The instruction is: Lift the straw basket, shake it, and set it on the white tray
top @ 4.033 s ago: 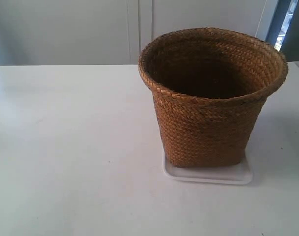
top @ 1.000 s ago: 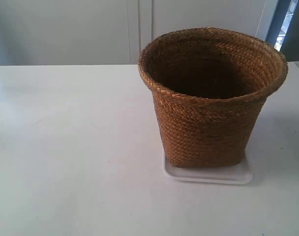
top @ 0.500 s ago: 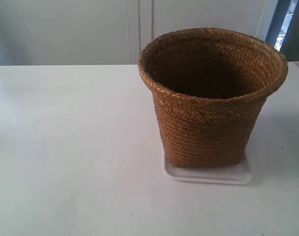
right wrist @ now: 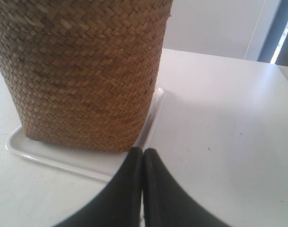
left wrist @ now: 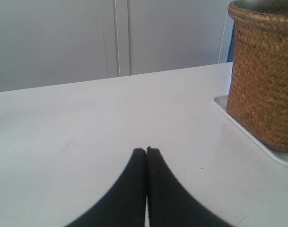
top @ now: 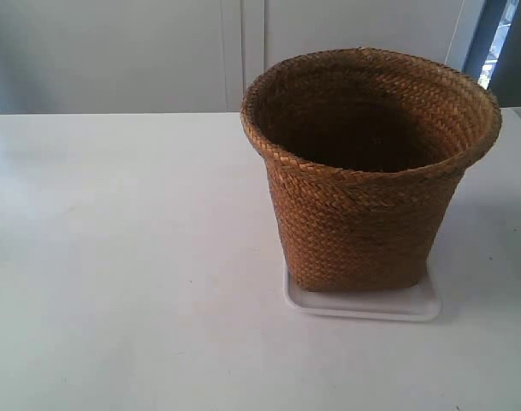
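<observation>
The surface (top: 123,257) is a plain white tabletop, smooth and faintly sheened, which runs back to a straight far edge. A few tiny dark specks mark it. Only one thing lies directly on it: the white tray (top: 363,306), flat on the surface at the exterior view's right. The tray's low glossy rim and rounded corners show. A soft shadow falls on the surface beside it.

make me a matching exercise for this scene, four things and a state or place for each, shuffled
1 straw basket
2 white tray
3 left gripper
4 right gripper

a shut, close up to the tray
b upright on the tray
c shut, well apart from the basket
d flat under the basket

Pairs: 1-b, 2-d, 3-c, 4-a
</observation>
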